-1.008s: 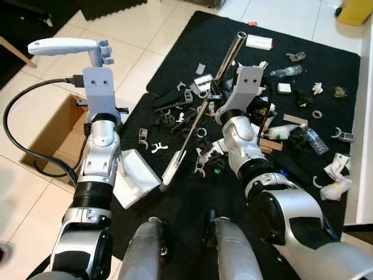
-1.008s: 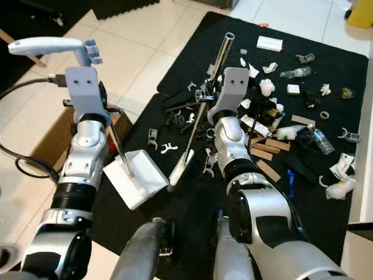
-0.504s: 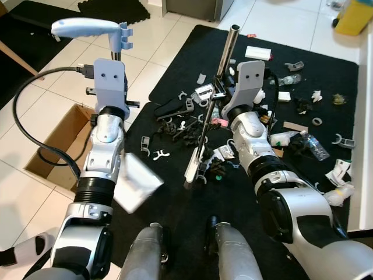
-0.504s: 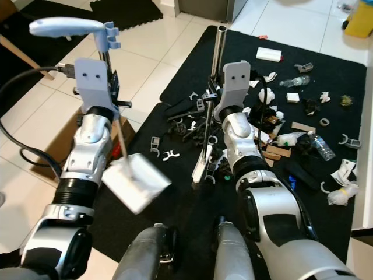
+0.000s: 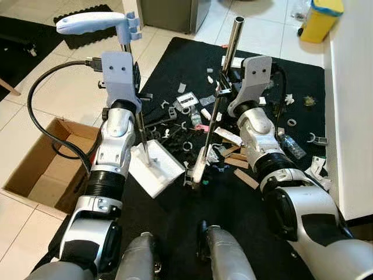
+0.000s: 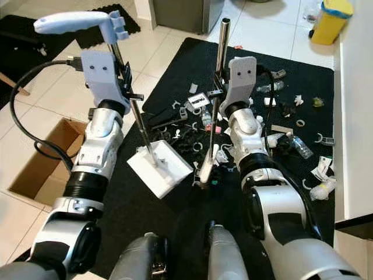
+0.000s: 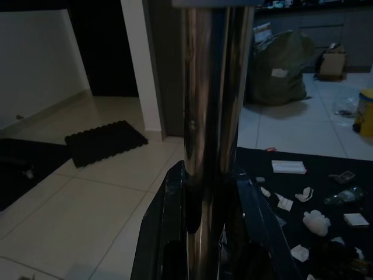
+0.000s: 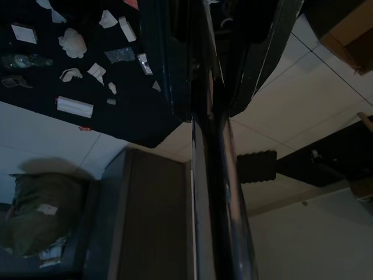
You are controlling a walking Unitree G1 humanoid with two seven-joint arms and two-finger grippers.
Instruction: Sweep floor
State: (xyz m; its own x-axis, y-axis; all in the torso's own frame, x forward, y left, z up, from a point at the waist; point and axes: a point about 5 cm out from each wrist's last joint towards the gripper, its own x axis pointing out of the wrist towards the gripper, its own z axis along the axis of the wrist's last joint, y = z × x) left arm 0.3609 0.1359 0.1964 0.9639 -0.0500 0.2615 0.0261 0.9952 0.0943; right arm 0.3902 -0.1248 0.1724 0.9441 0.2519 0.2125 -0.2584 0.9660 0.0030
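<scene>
My left gripper (image 5: pixel 135 80) is shut on the steel pole of a dustpan (image 5: pixel 156 170), under its pale blue handle (image 5: pixel 93 22). The white pan rests tilted on the black mat (image 5: pixel 192 52). My right gripper (image 5: pixel 224 88) is shut on the metal broom pole (image 5: pixel 232 41), and the white broom head (image 5: pixel 197 171) touches the mat just right of the pan. In the left wrist view the pole (image 7: pixel 213 116) runs between the black fingers (image 7: pixel 157 233). In the right wrist view the fingers (image 8: pixel 160 52) clamp the broom pole (image 8: pixel 218 192).
Several plastic clips, paper scraps, wood strips and a bottle (image 5: pixel 289 146) litter the mat beyond the broom. An open cardboard box (image 5: pixel 41 169) sits on the tiles to the left. A yellow bin (image 5: pixel 317 20) stands far right, by a white wall (image 5: pixel 355 87). A black cable (image 5: pixel 38 111) loops from my left arm.
The camera has shifted. The dustpan lifted off the mat's left edge and came down further right, next to the broom head. The broom pole now stands more upright.
</scene>
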